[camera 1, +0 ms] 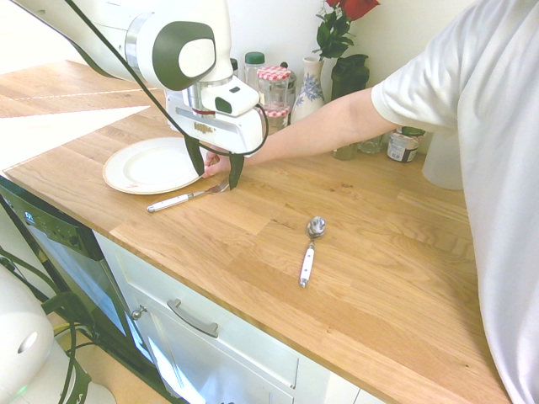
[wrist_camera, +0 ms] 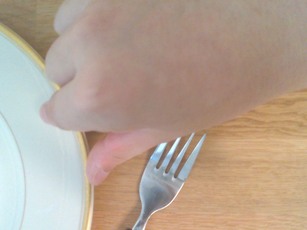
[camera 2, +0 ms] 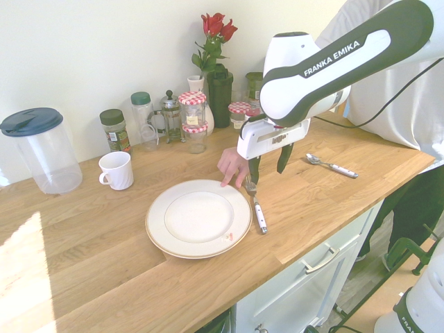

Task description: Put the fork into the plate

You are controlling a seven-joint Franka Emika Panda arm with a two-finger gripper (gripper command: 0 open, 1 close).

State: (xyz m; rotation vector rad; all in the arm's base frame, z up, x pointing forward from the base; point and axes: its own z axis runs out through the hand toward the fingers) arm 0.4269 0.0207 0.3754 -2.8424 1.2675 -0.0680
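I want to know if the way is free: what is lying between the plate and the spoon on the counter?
The fork lies between the plate and the spoon; both exterior views show it.

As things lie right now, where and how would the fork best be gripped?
Probably by the white handle, from above, the pincer closing across its width: the fork lies flat, its handle slim and straight. The person's hand is by the tines, so I'd wait until it withdraws.
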